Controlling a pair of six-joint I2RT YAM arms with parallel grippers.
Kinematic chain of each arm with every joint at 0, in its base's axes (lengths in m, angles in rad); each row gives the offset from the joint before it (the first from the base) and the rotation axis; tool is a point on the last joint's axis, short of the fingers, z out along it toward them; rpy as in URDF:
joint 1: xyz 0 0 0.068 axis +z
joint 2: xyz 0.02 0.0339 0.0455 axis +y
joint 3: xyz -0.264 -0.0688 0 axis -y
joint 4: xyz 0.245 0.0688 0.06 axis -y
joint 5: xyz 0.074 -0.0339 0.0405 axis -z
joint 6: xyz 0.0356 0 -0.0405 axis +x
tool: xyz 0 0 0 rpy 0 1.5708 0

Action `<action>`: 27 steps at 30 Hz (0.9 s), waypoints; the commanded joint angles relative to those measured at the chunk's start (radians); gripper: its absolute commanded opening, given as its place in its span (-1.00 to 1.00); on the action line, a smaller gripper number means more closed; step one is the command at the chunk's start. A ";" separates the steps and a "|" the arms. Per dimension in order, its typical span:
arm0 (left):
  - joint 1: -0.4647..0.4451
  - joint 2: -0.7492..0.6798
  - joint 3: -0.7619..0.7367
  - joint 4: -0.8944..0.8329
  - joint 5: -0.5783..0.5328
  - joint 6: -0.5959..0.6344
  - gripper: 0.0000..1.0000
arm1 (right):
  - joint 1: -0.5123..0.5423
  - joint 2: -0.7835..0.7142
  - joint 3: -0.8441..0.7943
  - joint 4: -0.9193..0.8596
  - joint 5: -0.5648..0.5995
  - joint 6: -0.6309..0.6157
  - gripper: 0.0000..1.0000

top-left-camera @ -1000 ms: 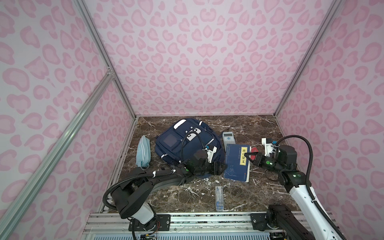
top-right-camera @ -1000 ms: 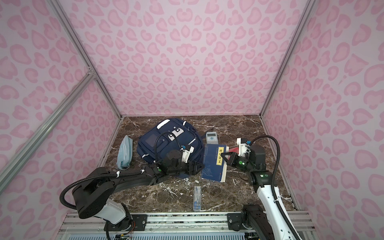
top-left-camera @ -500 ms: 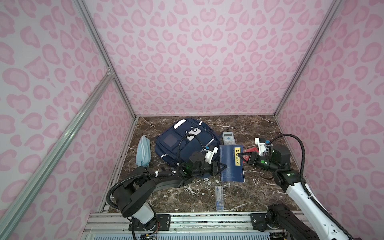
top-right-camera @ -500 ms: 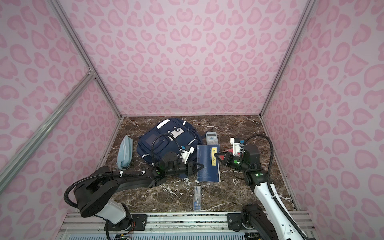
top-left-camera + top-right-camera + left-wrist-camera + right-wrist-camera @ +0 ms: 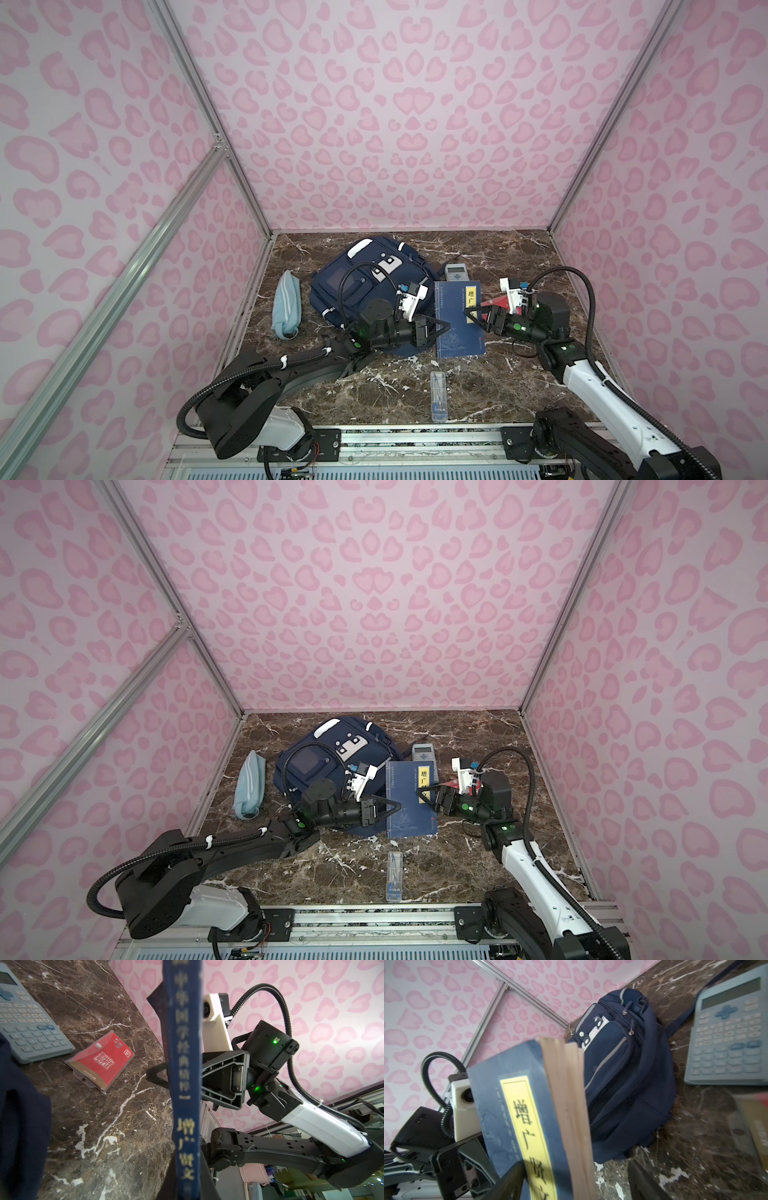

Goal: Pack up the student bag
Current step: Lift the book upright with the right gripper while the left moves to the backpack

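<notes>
The student bag (image 5: 353, 286), a large navy-blue fabric backpack with zip pockets, grey stripes and a white patch, lies on its back on the dark brown marble table (image 5: 519, 257). It sits left of centre, toward the far wall, and its zips look closed.

Just right of it is a thick dark-blue book (image 5: 457, 320) with a yellow title label on the cover, which faces up. The left gripper (image 5: 442, 328) has its fingers clamped on the book's spine edge. The right gripper (image 5: 473, 318) faces it from the right, its fingers spread apart around the page edge without pinching it.

A grey-blue calculator (image 5: 456, 272) lies just beyond the book. A red snap pouch (image 5: 104, 1061) lies to the right, below the right gripper. A light-blue fabric pencil pouch (image 5: 286, 305) lies left of the bag, and a clear plastic case (image 5: 439, 395) lies near the front edge.
</notes>
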 commanded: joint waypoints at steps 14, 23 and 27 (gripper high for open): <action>0.056 -0.021 0.152 -0.479 -0.273 0.234 0.95 | -0.013 -0.073 0.015 -0.140 0.145 -0.072 -1.00; 0.071 0.124 0.358 -0.903 -0.686 0.498 0.39 | -0.033 -0.067 0.042 -0.243 0.330 -0.085 -1.00; 0.067 0.201 0.387 -0.915 -0.739 0.557 0.32 | -0.033 -0.045 0.045 -0.229 0.314 -0.085 -1.00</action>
